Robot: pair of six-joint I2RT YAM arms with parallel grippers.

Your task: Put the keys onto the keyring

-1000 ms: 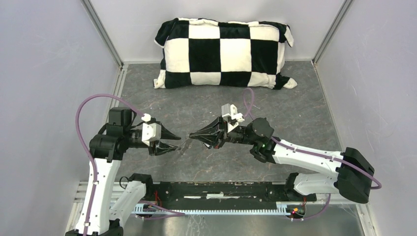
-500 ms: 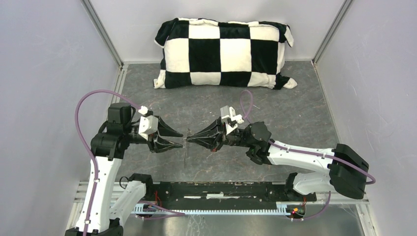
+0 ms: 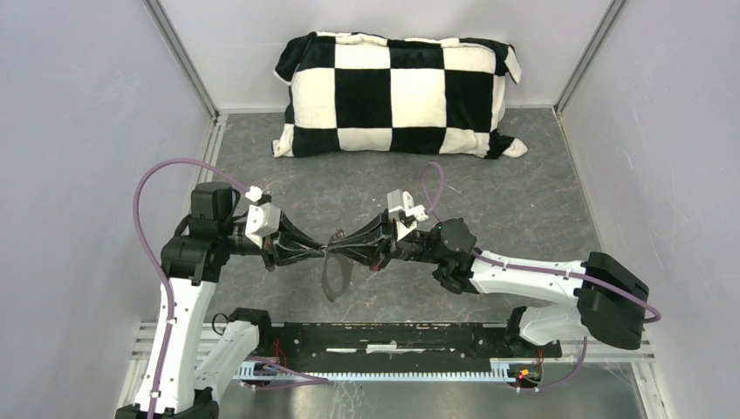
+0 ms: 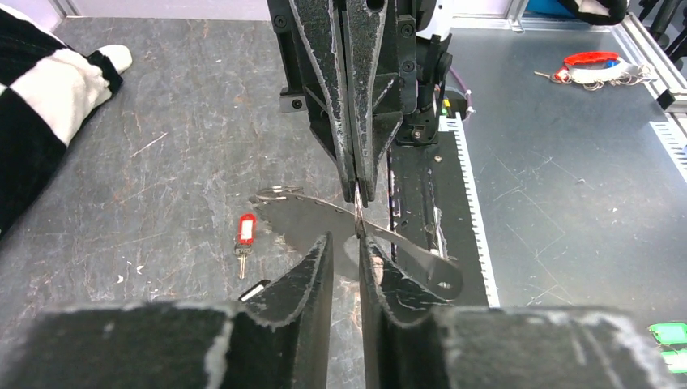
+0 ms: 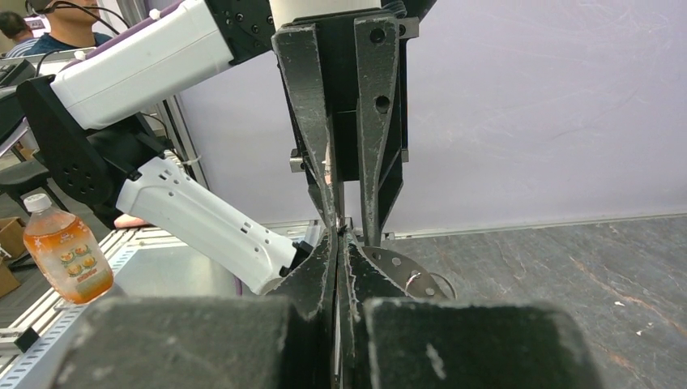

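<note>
My right gripper (image 3: 342, 248) is shut on the keyring (image 3: 336, 279), a grey metal piece with holes and a thin wire loop that hangs below the fingertips above the floor. It shows in the left wrist view (image 4: 421, 263) and the right wrist view (image 5: 403, 269). My left gripper (image 3: 323, 251) meets the right one tip to tip, with its jaws narrowly apart on either side of the keyring's top edge. The red key (image 4: 245, 229) lies on the floor below. The black key with a white face (image 4: 253, 290) lies near it, partly hidden by my left finger.
A black-and-white checked pillow (image 3: 397, 92) lies along the back wall. Grey walls close in both sides. A black rail (image 3: 393, 336) runs along the near edge between the arm bases. A bottle (image 5: 65, 251) stands outside the cell.
My left gripper has narrowed its jaws around the right gripper's tip. The right gripper moved left. The keyring has turned from edge-on to broadside.
</note>
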